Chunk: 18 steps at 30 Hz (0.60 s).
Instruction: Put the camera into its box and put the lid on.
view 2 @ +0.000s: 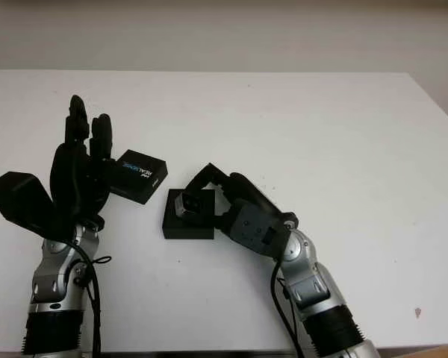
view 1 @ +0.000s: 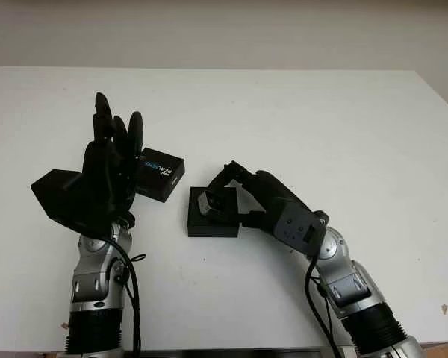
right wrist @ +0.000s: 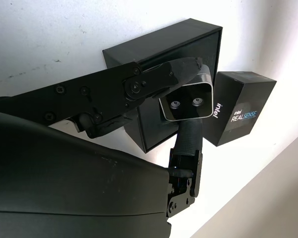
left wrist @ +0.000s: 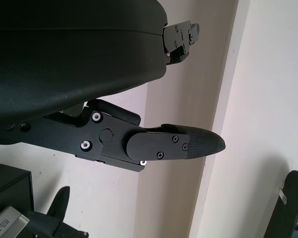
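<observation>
lid [right wrist: 241,106]: black, top face reads "intel REALSENSE", white + blue print, lying on table just beside box | same lid in head view: "REALSENSE" legible, smaller line under it too small to read | camera [right wrist: 186,101]: black face with silver rim, no readable txt | no other labels/nos. legible except "intel" on lid's side
</observation>
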Each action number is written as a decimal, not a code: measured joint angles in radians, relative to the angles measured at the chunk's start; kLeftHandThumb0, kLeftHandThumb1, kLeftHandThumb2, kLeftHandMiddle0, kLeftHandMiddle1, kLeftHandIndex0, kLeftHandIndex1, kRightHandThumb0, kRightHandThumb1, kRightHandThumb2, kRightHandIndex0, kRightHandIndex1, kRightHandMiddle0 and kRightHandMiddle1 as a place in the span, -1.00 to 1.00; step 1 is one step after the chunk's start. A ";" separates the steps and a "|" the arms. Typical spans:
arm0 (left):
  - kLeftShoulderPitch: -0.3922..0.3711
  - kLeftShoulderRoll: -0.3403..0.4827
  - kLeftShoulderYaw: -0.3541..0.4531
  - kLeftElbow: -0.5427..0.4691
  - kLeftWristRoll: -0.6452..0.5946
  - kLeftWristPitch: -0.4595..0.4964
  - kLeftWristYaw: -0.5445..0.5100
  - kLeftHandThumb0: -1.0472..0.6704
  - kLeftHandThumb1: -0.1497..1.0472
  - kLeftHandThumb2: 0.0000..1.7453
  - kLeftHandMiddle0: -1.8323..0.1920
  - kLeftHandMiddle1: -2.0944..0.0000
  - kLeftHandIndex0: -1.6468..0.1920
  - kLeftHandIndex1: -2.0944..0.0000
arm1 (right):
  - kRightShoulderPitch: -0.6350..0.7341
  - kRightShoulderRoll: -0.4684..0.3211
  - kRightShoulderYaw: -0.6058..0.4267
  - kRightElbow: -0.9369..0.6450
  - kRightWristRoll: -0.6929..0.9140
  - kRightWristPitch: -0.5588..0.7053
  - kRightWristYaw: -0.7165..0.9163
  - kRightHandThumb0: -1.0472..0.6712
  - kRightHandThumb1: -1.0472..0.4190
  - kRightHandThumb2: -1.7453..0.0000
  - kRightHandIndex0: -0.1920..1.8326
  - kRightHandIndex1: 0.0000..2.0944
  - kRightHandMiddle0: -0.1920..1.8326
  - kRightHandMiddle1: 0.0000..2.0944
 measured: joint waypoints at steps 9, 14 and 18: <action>0.000 0.000 -0.001 0.000 0.002 0.000 0.000 -0.53 1.00 -0.62 0.99 0.96 0.99 0.97 | -0.008 -0.029 0.002 0.010 -0.038 -0.067 -0.003 -0.39 -0.79 0.94 -0.71 -0.97 -0.77 -0.01; 0.002 0.000 -0.001 -0.001 0.002 0.001 0.001 -0.54 1.00 -0.63 0.99 0.95 0.98 0.96 | -0.041 -0.067 -0.020 -0.004 -0.058 -0.115 -0.014 -0.46 -0.76 0.94 -0.67 -0.94 -0.75 -0.19; 0.005 0.000 -0.001 -0.003 0.002 0.005 0.005 -0.53 1.00 -0.63 0.99 0.95 0.98 0.96 | -0.050 -0.100 -0.062 -0.078 -0.049 -0.118 -0.009 -0.49 -0.75 0.94 -0.61 -0.92 -0.73 -0.32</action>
